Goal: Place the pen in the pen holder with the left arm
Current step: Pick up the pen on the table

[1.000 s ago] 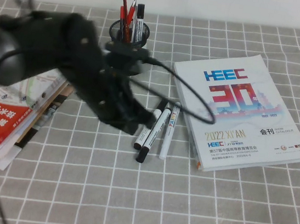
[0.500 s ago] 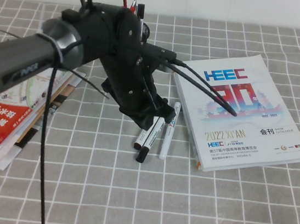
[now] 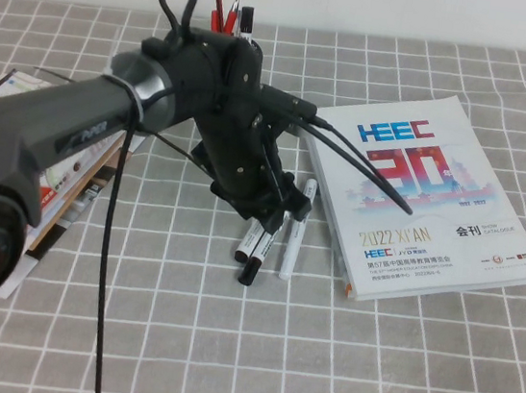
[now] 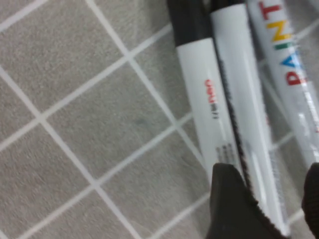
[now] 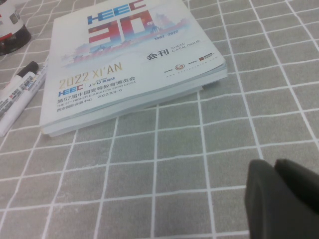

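A grey cloth with a white grid (image 3: 395, 369) covers the table. The thick black left arm with its metal ring and loose black cables (image 3: 108, 123) reaches diagonally from the near left towards the table's centre. To its right lies a white catalogue with a blue and red printed cover (image 3: 428, 194), resting on the cloth. At the left edge a stack of printed booklets with red and white covers (image 3: 44, 202) is partly hidden under the arm. The small round black mesh pen holder (image 3: 253, 55), standing at the far centre with red and black pens upright in it, is largely hidden behind the arm. The left gripper (image 4: 266, 201) hangs low over three markers lying side by side just left of the catalogue, its fingers spread apart on either side of the pen with the white printed barrel and black ends (image 4: 246, 119). The pen lies on the cloth between a marker with red lettering (image 4: 207, 107) and a white marker with colourful print (image 4: 289, 74). The right gripper (image 5: 279, 191) hangs well above the cloth, well to the near side of the catalogue, with its fingers together.
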Controlling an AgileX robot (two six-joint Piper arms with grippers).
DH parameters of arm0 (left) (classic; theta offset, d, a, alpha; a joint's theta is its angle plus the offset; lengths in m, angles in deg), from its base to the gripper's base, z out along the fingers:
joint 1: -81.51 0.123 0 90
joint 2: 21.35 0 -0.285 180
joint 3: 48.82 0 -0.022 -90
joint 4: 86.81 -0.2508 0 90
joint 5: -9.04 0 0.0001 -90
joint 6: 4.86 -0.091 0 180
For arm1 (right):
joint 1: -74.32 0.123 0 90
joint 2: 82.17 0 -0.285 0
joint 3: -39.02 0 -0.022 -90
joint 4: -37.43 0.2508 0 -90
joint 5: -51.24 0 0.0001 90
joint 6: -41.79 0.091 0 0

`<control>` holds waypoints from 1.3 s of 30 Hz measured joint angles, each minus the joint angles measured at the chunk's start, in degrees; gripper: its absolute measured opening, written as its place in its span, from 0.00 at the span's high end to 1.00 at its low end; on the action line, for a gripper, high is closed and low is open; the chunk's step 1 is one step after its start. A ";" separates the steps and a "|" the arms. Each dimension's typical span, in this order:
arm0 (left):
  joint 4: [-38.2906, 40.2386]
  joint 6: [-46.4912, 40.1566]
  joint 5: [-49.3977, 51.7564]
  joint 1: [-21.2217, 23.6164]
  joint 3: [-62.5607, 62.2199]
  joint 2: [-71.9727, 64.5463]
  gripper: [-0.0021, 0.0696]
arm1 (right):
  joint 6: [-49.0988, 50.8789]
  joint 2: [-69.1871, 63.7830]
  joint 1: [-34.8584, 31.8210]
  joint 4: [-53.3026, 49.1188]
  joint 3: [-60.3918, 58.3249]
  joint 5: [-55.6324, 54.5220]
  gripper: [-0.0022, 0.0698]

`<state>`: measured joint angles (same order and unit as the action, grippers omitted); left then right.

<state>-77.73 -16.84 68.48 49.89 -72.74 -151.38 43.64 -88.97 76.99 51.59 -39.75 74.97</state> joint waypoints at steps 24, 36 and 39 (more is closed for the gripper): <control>-5.05 2.05 -3.20 0.00 -1.34 -4.33 0.58 | 0.00 0.00 0.00 0.00 0.00 0.00 0.99; -5.88 2.13 -1.11 0.10 -2.04 -4.81 0.80 | 0.00 0.00 0.00 0.00 0.00 0.00 0.99; -5.78 2.13 0.10 0.10 -2.13 -4.81 0.80 | 0.00 0.00 0.00 0.00 0.00 0.00 0.99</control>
<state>-83.51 -14.71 68.58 49.99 -74.87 -156.20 43.64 -88.97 76.99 51.59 -39.75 74.97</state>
